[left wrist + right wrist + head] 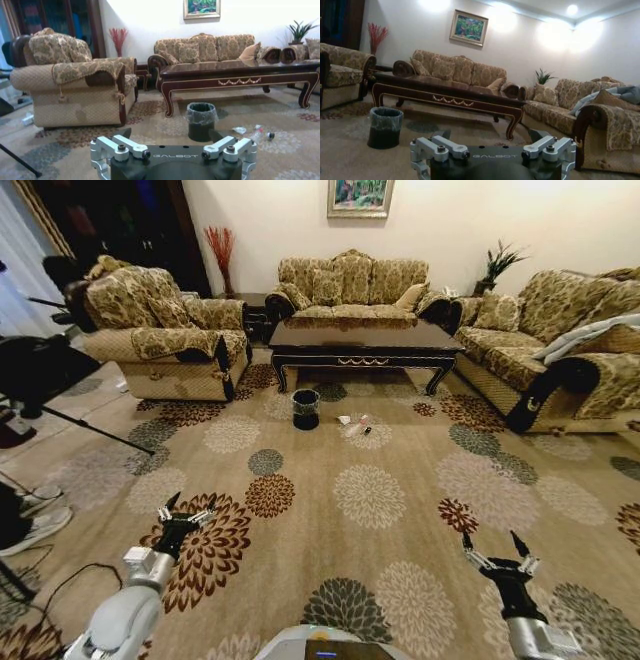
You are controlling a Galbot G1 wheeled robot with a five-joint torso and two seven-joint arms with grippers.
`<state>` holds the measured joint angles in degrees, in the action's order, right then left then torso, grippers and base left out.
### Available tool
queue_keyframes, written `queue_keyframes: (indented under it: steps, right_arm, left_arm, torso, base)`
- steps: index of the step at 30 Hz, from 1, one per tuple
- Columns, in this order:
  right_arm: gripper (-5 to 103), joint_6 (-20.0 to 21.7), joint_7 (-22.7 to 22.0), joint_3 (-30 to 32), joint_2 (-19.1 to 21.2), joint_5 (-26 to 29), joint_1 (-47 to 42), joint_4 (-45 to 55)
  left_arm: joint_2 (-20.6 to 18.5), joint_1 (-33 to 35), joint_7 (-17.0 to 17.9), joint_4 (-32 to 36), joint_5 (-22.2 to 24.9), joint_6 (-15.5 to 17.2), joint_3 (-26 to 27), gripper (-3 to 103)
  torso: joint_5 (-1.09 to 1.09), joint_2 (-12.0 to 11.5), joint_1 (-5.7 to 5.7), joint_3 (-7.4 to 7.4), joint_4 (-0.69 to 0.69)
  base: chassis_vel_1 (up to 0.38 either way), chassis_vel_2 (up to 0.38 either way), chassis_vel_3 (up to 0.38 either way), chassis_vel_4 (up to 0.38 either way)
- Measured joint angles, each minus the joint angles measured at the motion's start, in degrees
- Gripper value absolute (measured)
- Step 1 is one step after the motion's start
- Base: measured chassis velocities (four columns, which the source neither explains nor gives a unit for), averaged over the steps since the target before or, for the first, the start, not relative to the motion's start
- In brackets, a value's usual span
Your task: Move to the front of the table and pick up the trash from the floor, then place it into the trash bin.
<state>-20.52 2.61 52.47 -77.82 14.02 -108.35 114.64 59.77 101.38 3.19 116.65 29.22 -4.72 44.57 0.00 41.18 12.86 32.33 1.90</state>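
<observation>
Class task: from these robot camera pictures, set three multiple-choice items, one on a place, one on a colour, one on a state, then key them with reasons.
1. Where does the trash bin stand?
A. on the floor before the table
B. on the table
C. behind the sofa

2. What colour is the crumpled paper among the trash?
A. blue
B. white
C. green

3. How are the left gripper and right gripper?
A. both shut on trash
B. one holds the bin
C. both open, holding nothing

Key: 1 A, the bin sits on carpet at the table's front edge; 2 B, it shows white beside the bottle; 3 C, fingers are spread over bare carpet.
</observation>
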Motion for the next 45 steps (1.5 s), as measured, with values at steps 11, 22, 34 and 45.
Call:
queue_keyframes:
  steps: [11,22,34,45]
  right_arm:
    - [100,-0.1,0.2,0.2,-0.8,0.0,-0.7,0.8]
    - [100,-0.8,1.0,0.3,-0.9,0.5,-1.3,0.5]
    - [100,-0.9,1.4,0.2,-0.4,1.2,-1.5,0.6]
    - [100,-0.9,1.4,0.1,-0.4,1.0,-1.5,0.7]
  left_arm:
    - [-0.5,-0.3,0.2,0.0,0.4,-0.2,0.0,100]
    - [0.2,-0.1,0.2,-0.2,0.0,-0.1,-0.5,100]
    - [0.4,0.7,0.4,0.4,0.1,0.0,0.0,100]
    - [-0.6,1.2,-0.3,0.9,-0.3,-0.1,-0.4,100]
  torso:
    - [0.0,-2.5,-1.03,-1.43,0.0]
    - [0.0,-5.2,-2.11,-3.02,0.0]
    - [0.0,-8.2,-3.37,-4.85,0.01]
    - [0.0,-10.7,-4.36,-6.31,0.0]
  base:
    - [0.0,0.0,0.0,0.0]
    - [0.0,0.0,0.0,0.0]
    - [0.0,0.0,0.0,0.0]
    - [0.0,0.0,0.0,0.0]
